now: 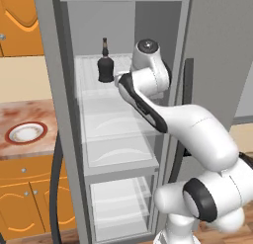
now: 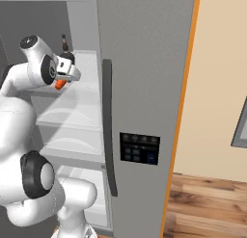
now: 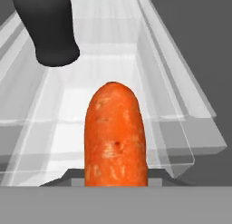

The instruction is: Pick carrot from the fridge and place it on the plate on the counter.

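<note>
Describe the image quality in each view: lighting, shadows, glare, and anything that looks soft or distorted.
Left base view: flat, even rendered light; faint sheen on the fridge glass shelves, soft pixelated edges on the plate. Right base view: the fridge door evenly grey, no glare, carrot small and blurry at the gripper. Hand view: the carrot looms large and foreshortened, the bottle cropped, translucent shelves overlapping confusingly.

Hand view: carrot [image 3: 116, 134] base cut off below; bottle [image 3: 45, 28] top cut by upper edge; gripper in front of carrot base.
</note>
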